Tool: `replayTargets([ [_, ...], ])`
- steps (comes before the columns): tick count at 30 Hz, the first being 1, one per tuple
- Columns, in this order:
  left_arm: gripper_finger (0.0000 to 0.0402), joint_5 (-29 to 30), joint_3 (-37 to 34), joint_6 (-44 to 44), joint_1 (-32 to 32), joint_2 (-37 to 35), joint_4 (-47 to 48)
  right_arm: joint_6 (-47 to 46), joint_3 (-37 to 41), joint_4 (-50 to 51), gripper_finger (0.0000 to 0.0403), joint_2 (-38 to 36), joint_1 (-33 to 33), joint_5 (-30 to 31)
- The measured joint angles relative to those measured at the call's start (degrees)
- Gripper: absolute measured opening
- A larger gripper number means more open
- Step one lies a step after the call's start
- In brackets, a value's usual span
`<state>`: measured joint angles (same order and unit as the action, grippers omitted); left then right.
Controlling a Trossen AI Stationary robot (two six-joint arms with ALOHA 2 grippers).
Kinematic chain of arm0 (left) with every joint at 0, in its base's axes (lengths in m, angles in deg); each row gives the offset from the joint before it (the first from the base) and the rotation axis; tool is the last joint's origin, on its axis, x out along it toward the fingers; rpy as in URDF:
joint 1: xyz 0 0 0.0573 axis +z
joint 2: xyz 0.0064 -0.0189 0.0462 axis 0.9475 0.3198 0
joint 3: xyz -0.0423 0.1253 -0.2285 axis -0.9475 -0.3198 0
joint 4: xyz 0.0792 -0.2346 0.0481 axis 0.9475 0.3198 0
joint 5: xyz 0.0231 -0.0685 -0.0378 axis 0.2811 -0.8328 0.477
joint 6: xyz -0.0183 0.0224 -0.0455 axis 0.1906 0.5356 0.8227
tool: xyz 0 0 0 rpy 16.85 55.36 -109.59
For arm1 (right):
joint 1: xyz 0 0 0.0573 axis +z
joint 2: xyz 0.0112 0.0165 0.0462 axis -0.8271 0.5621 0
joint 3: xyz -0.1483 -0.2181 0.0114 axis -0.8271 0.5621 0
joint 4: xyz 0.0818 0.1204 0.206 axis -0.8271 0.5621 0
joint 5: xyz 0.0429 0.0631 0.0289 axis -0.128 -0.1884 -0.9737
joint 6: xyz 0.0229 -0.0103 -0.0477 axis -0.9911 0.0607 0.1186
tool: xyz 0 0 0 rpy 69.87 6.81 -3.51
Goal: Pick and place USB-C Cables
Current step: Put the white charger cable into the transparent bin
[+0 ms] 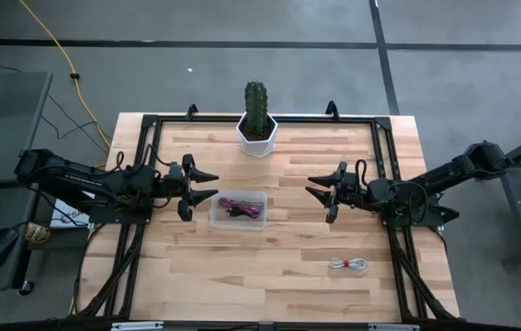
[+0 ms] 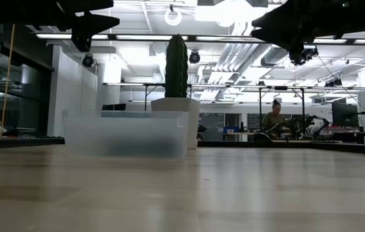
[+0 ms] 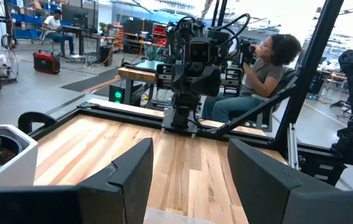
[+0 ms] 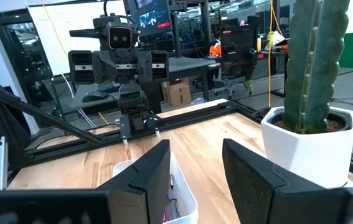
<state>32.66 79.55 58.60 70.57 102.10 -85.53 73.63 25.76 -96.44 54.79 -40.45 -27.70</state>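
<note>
Whitish cable: nearest you, on the bare table toward the front right. It is coiled, lying flat, well apart from everything else and untouched. Judging by the task, you have this one left to pick.

Clear bin: mid-table, between the two arms. It holds a magenta cable, with darker strands alongside that may be other bundles. You cannot separate them from above. The bin reads as the drop point, which would explain its central spot within reach of both arms.

Left end effector: just beside the bin's left edge, raised off the table, fingers spread and empty. The left wrist view shows the gap between its fingers with only wood beyond.

Right end effector: to the right of the bin and apart from it, also raised, fingers spread, holding nothing. It points toward the bin, not toward the whitish cable. You would need to swing it to the front to reach that coil.

Cactus: in a white pot at the far middle edge, clear of the work area.

Hidden or unclear: the low view shows the bin wall as frosted, so its contents are blurred out there. The whitish cable does not show in that view or in either wrist view. No black or grey bundle is clearly identifiable anywhere.

Background: a seated person beyond the table's far side, and a yellow cord on the floor.
</note>
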Motion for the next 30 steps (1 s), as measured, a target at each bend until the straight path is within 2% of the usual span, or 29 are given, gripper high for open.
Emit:
replayTargets([
  [2,0.0188,0.0,0.0,0.0,0.0,0.0,0.0,-1.6,0.0,-0.3,0.0138,0.0,0.0,-3.9],
  [6,0.0188,0.1,0.0,0.0,0.0,0.0,0.0,-0.3,-2.1,-1.7,0.0138,0.0,0.5,-21.3],
  [8,0.0188,0.2,0.0,0.0,0.0,0.0,0.0,0.0,-5.2,0.1,0.0138,0.1,2.2,-26.2],
  [11,0.0188,0.2,0.0,-0.2,0.0,0.0,0.0,-0.8,-11.9,14.6,0.0138,0.6,6.3,-26.1],
  [13,0.0188,0.2,0.0,-0.9,0.0,0.0,0.0,-4.3,-18.6,28.9,0.0138,1.7,9.4,-21.8],
  [16,0.0188,0.2,0.0,-0.9,0.0,0.0,0.0,-13.6,-28.1,50.5,0.0138,5.1,14.6,-14.7],
  [19,0.0188,0.2,0.0,-0.6,0.0,0.0,0.0,-24.6,-36.3,68.2,0.0138,9.9,19.0,-12.4],
  [22,0.0188,0.2,0.0,-0.6,0.0,0.0,0.0,-36.2,-42.3,82.3,0.0138,15.1,22.6,-12.5],
  [24,0.0188,0.2,0.0,-0.5,0.0,0.0,0.0,-38.5,-44.7,91.1,0.0138,18.4,24.6,-13.6],
  [27,0.0188,0.1,0.0,-0.5,0.0,0.0,0.0,-43.1,-46.3,97.8,0.0138,22.5,26.9,-18.2],
  [30,0.0188,0.1,0.0,-0.5,0.0,0.0,0.0,-47.4,-46.2,100.3,0.0138,26.1,28.2,-21.8],
])
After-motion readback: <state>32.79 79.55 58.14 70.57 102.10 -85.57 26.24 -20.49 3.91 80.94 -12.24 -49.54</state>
